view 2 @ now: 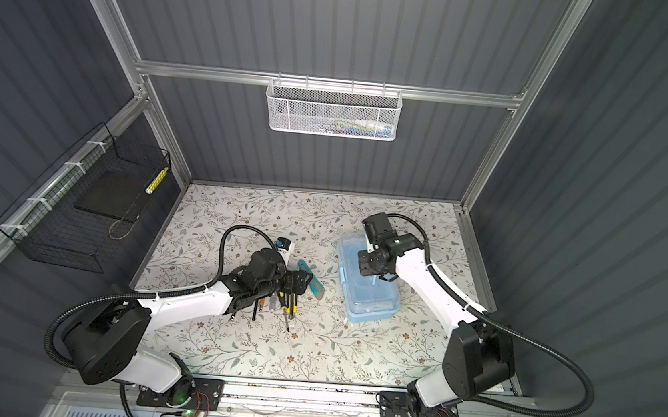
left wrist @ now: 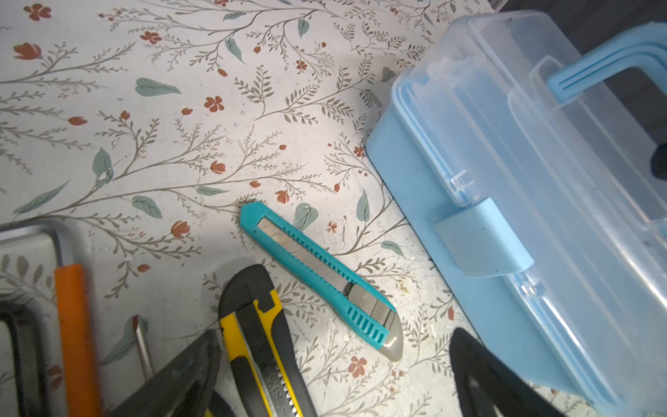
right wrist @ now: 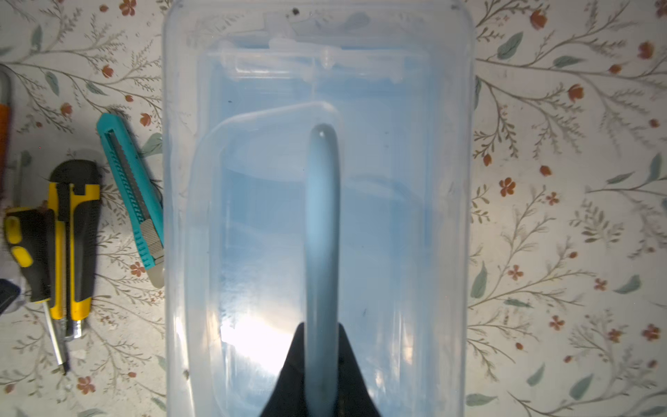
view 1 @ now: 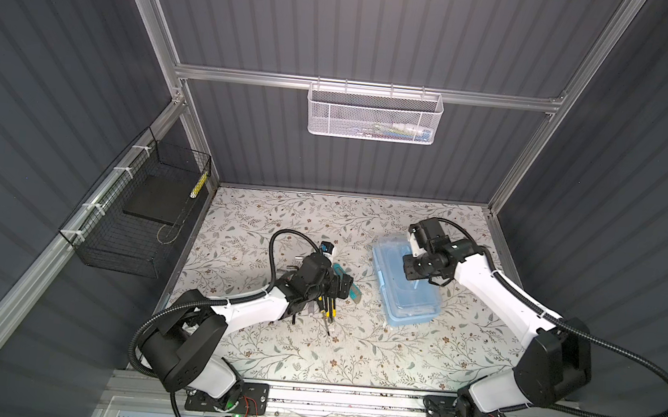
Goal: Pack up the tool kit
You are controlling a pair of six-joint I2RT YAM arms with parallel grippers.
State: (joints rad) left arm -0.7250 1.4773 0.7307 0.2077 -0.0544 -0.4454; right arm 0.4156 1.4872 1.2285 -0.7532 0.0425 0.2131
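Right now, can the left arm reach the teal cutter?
Probably yes: the teal cutter lies bare on the table just ahead of the open left gripper, beside the tool kit, nothing covering it.

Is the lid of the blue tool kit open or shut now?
Shut. The clear lid lies flat on the tool kit, and its front latch is folded down over the box wall.

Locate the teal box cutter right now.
In both top views the teal box cutter lies flat on the floral mat, centre, between the tool kit on its right and the yellow-black cutter by the left gripper.
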